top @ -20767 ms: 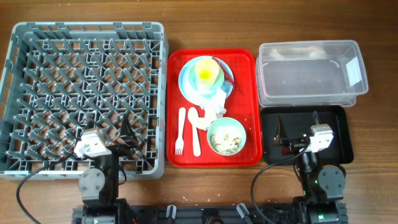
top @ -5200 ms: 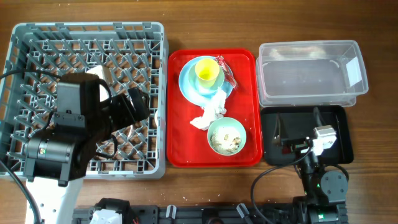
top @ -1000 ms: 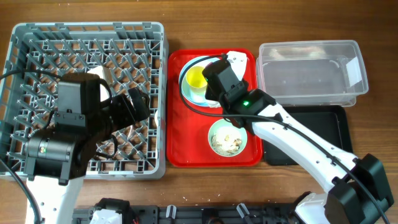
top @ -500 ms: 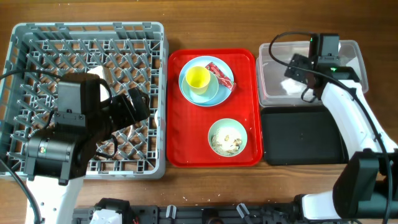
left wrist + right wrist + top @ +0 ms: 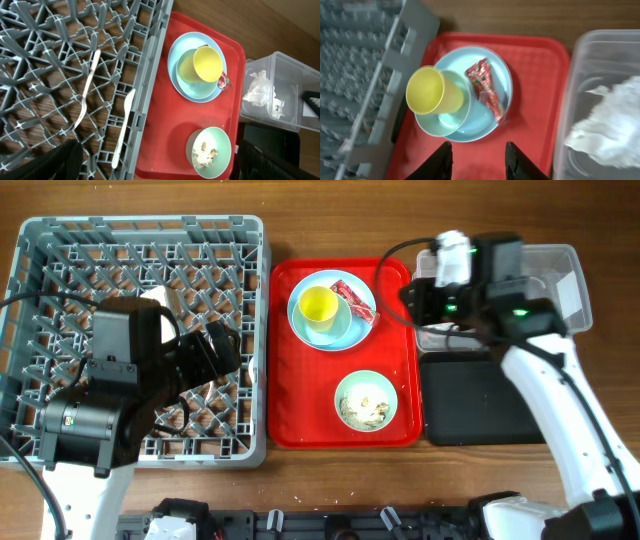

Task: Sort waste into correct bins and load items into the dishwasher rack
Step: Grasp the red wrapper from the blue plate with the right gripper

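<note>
Crumpled napkin (image 5: 615,130) lies inside clear tub (image 5: 565,315), left end. Red wrapper (image 5: 487,95) on light blue plate (image 5: 502,75), touching it, just right of yellow cup (image 5: 430,91), which sits tilted in small blue bowl (image 5: 447,122) on the plate. Plate on red tray (image 5: 290,420). Pale green bowl (image 5: 365,400) with food scraps (image 5: 207,152) nearer on the tray. White fork (image 5: 87,87) and second white utensil (image 5: 122,127) in grey rack (image 5: 60,240). Black tray (image 5: 480,405) below tub. Right gripper (image 5: 479,162) partly open, empty, above tray's right edge. Left gripper (image 5: 165,165) spread wide, empty, over rack.
</note>
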Available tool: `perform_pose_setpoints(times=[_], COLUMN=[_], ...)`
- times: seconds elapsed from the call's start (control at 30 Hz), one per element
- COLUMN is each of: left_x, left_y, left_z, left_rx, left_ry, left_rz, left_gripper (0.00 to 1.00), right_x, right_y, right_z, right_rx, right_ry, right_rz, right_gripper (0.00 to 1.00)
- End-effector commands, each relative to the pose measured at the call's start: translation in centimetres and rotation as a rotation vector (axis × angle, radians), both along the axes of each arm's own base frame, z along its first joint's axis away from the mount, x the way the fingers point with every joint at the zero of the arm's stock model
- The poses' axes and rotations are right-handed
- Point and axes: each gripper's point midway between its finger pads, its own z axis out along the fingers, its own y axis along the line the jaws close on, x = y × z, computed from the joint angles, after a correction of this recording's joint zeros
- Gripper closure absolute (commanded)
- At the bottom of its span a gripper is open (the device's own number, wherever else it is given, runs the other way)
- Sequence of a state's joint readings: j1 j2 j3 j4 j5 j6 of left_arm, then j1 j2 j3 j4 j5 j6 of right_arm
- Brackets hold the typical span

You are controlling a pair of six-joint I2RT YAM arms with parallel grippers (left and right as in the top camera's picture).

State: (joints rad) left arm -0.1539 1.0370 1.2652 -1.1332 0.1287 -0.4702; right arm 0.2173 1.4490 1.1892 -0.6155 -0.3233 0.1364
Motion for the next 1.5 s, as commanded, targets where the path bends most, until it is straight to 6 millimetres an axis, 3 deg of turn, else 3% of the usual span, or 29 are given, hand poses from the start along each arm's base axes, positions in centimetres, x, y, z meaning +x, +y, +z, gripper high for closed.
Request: perform_pose_setpoints(times=[0.0, 0.07, 0.27, 0.37, 0.4, 0.43, 0.47, 0.53, 0.67, 0.73, 0.8, 0.9, 0.93, 1.0, 1.03, 1.23, 1.47], left_x=[0.1, 0.1, 0.2, 0.2, 0.2, 0.2, 0.2, 0.2, 0.2, 0.2, 0.2, 0.2, 0.2, 0.2, 0.3, 0.3, 0.3], left_y=[0.2, 0.2, 0.2, 0.2, 0.2, 0.2, 0.2, 0.2, 0.2, 0.2, 0.2, 0.2, 0.2, 0.2, 0.1, 0.1, 0.1], left_z=[0.2, 0.2, 0.1, 0.1, 0.1, 0.1, 0.1, 0.0, 0.1, 0.0, 0.1, 0.0, 0.0, 0.0, 0.0, -0.1, -0.1], left_rx=[-0.005, -0.004, -0.004, -0.003, -0.003, -0.003, -0.003, -0.003, -0.003, -0.003, -0.003, -0.003, -0.003, -0.003, -0.003, -0.003, -0.003], left_ry=[-0.007, -0.005, -0.001, 0.001, 0.001, 0.001, 0.001, 0.001, 0.001, 0.001, 0.001, 0.001, 0.001, 0.003, 0.004, 0.007, 0.007], left_rz=[0.014, 0.014, 0.014, 0.014, 0.014, 0.014, 0.014, 0.014, 0.014, 0.014, 0.014, 0.015, 0.014, 0.014, 0.014, 0.014, 0.014], left_gripper=[0.00, 0.00, 0.00, 0.00, 0.00, 0.00, 0.00, 0.00, 0.00, 0.00, 0.00, 0.00, 0.00, 0.00, 0.00, 0.00, 0.00], right_x=[1.2, 1.7, 2.6, 2.4, 2.3, 2.4, 2.6, 2.9, 3.2, 3.0, 2.9, 3.2, 3.2, 2.4, 2.3, 1.5, 1.6], right_y=[1.3, 2.9, 3.3, 3.2, 3.2, 3.2, 3.2, 3.3, 3.3, 3.2, 3.1, 3.2, 3.2, 3.1, 3.1, 4.3, 4.5], right_z=[-3.1, -6.3, -14.5, -17.2, -17.4, -17.3, -17.1, -16.1, -11.0, -9.8, -9.9, -9.9, -10.1, -12.4, -12.8, -16.2, -16.4], right_rx=[-0.189, -0.210, -0.258, -0.277, -0.278, -0.277, -0.274, -0.267, -0.237, -0.233, -0.238, -0.234, -0.234, -0.244, -0.247, -0.243, -0.237], right_ry=[-0.012, 0.034, 0.172, 0.225, 0.230, 0.225, 0.219, 0.203, 0.107, 0.089, 0.093, 0.081, 0.084, 0.125, 0.132, 0.173, 0.174], right_rz=[0.003, 0.041, 0.053, 0.059, 0.059, 0.058, 0.056, 0.052, 0.041, 0.041, 0.036, 0.035, 0.036, 0.048, 0.049, 0.184, 0.188], right_gripper=[0.70, 0.67, 0.64, 0.66, 0.72, 0.92, 0.96, 0.96, 0.95, 0.91, 0.91, 0.63, 0.63, 0.80, 0.82, 0.75, 0.75])
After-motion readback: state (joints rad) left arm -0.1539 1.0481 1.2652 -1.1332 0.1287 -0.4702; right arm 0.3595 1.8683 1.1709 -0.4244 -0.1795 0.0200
